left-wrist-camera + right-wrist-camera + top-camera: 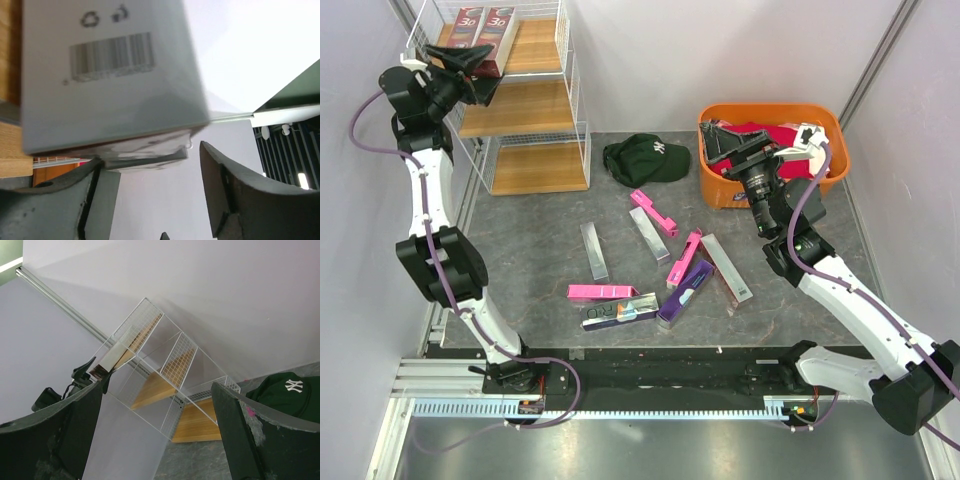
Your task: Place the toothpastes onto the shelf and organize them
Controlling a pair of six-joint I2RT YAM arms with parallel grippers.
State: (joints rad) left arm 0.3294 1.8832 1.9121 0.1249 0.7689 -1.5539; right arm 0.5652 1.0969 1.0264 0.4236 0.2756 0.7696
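Lying scattered on the grey surface (540, 300) just beyond the arm bases, loose toothpastes (685, 290) in pink, purple, silver-grey and holographic finishes are seen, with a dark green cap (645, 158) behind them. Further back on the right, the right end effector (725, 145) is held over the orange tub (715, 195), fingers spread wide with nothing between them. At the far left, two dark red boxes (485, 30) are set side by side on the top board of the shelf (535, 170); there the left end effector (470, 70) is spread apart, one of the boxes being seen by one finger (55, 210) and clear of the other.
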